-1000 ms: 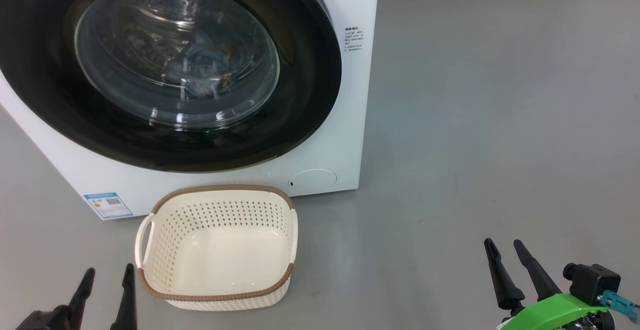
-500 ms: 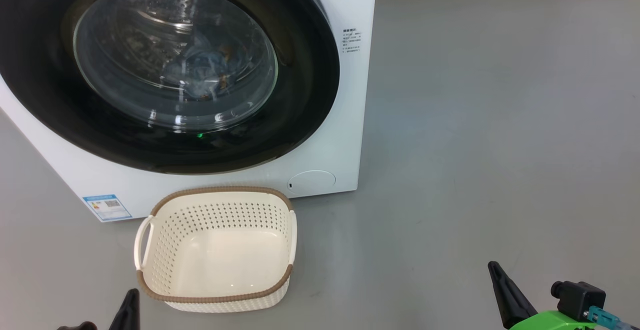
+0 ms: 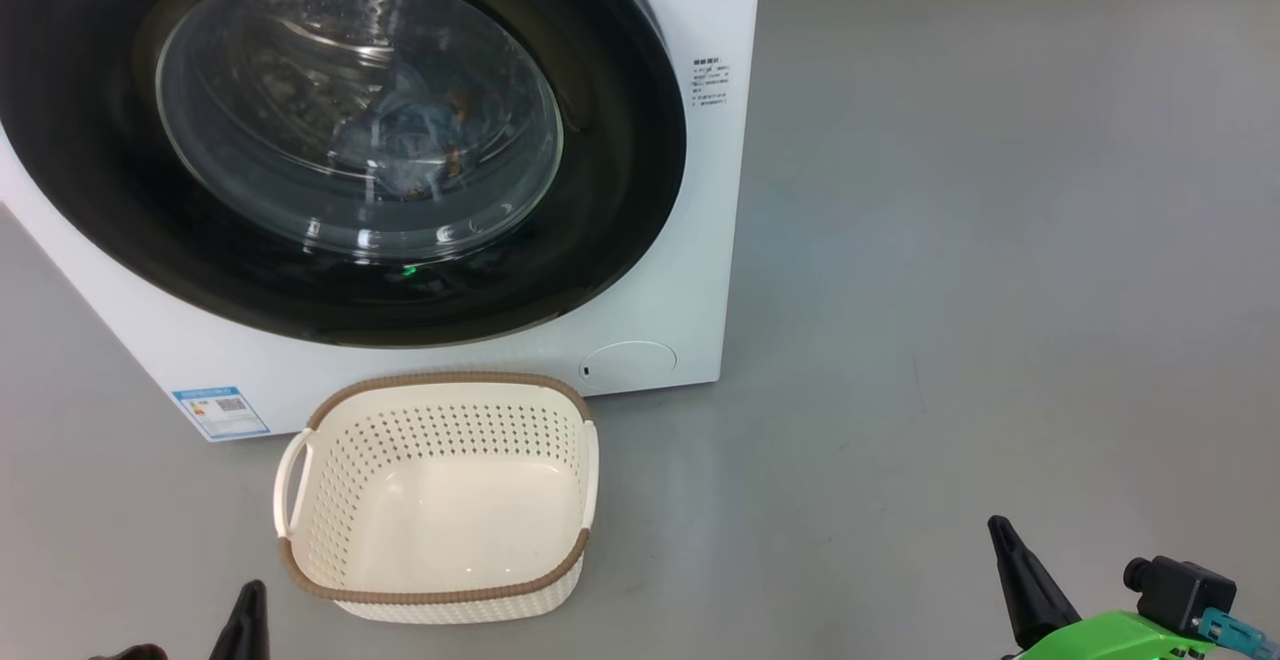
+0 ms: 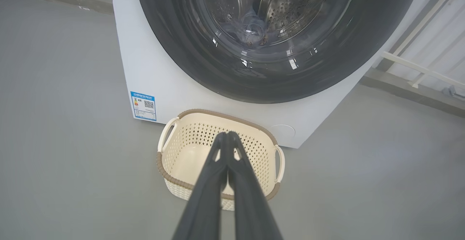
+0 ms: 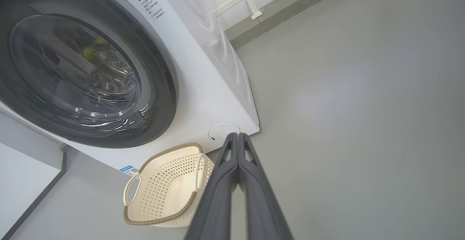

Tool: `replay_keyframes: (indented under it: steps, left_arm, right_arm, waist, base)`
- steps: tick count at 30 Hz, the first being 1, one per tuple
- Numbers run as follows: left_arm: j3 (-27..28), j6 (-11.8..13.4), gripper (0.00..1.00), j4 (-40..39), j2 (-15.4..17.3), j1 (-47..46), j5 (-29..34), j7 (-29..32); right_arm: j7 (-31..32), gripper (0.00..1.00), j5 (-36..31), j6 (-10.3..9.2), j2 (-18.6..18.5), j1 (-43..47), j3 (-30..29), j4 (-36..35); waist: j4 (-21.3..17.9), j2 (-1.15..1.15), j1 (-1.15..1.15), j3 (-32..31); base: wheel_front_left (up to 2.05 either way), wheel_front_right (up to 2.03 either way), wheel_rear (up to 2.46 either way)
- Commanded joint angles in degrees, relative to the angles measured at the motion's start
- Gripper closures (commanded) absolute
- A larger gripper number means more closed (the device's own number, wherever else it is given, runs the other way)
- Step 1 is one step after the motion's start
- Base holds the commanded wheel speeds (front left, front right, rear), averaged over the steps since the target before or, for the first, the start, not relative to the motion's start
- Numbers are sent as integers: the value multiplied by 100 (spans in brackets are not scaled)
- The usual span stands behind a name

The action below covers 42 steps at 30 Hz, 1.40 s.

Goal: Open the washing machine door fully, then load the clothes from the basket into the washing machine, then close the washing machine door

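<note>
The washing machine (image 3: 705, 270) stands with its glossy black washing machine door (image 3: 610, 190) flat against the front. Behind the glass porthole, light blue clothes (image 3: 410, 140) lie in the steel drum. The cream basket (image 3: 440, 410) sits on the floor in front of the machine, with nothing in it. My left gripper (image 3: 248, 602) is low at the basket's near left corner. In the left wrist view my left gripper (image 4: 227, 135) is shut on nothing, above the basket (image 4: 181, 149). My right gripper (image 3: 1003, 538) hangs over bare floor far to the right. Seen from its own wrist, my right gripper (image 5: 238, 136) is shut and holds nothing.
A blue label sticker (image 3: 220, 412) and a small round flap (image 3: 628, 362) sit low on the machine's front. Open grey floor (image 3: 1000, 240) stretches to the right. A white railing (image 4: 417, 69) stands beside the machine, and a white panel (image 5: 21, 174) rises at its other side.
Both grippers have gone from open to shut, with nothing between the fingers. Both have sunk lower in the head view. The camera has shifted slightly.
</note>
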Motion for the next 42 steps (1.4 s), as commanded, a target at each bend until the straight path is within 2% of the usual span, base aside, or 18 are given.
replay_keyframes:
  steps: [1,42]
  left_arm:
    - [101,-2,100,-152,64,-175,-172,28]
    - [357,-8,100,-251,-157,-445,-2523,717]
  right_arm:
    - [27,100,135,1,-28,-123,-46,-172]
    - [721,100,2081,4,206,-187,-473,-531]
  waist:
    - [5,0,-1,-1]
    - [135,0,-1,-38]
  base:
    - [0,0,0]
    - [0,0,0]
